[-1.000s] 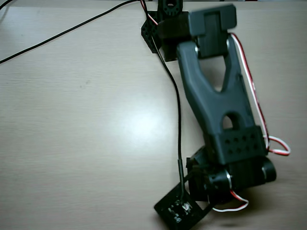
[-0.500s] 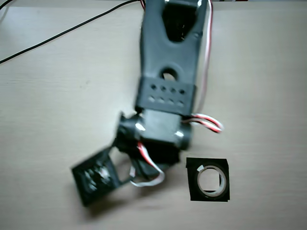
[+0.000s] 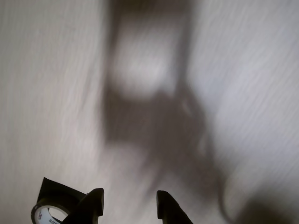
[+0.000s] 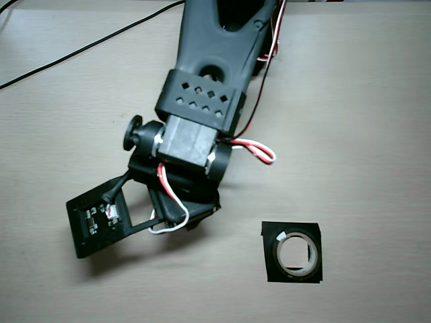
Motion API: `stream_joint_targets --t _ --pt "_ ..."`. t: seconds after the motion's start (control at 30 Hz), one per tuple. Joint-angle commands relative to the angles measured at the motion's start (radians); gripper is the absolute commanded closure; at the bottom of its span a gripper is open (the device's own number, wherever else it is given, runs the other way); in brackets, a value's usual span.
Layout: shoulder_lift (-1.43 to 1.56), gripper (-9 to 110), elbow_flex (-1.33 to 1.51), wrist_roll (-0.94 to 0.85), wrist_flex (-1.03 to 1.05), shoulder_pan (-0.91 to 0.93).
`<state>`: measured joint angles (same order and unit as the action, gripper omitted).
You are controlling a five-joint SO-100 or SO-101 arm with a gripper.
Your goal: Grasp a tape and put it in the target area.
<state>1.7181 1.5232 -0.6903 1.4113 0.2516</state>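
Observation:
A roll of black tape [image 4: 295, 254] lies flat on a black square patch [image 4: 271, 269] on the wooden table, at the lower right of the overhead view. In the wrist view the tape [image 3: 46, 213] and the black patch [image 3: 53, 189] show at the bottom left corner, left of my fingers. My gripper [image 3: 128, 201] is open and empty, with bare table between its fingertips. In the overhead view the gripper [image 4: 190, 217] is mostly hidden under the arm, to the left of the tape and apart from it.
The wrist camera board [image 4: 94, 225] sticks out at the arm's lower left. Red and white wires [image 4: 259, 149] loop off the arm's right side. A black cable [image 4: 74, 52] runs across the table's upper left. The wrist view is blurred, with the arm's shadow [image 3: 154, 121] on the table.

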Motion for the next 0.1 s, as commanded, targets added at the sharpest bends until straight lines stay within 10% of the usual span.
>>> stream_joint_targets --t 0.0,0.07 --pt "0.041 88 0.002 0.008 -0.006 0.0" --pt "0.043 88 0.002 0.009 -0.006 -0.006"
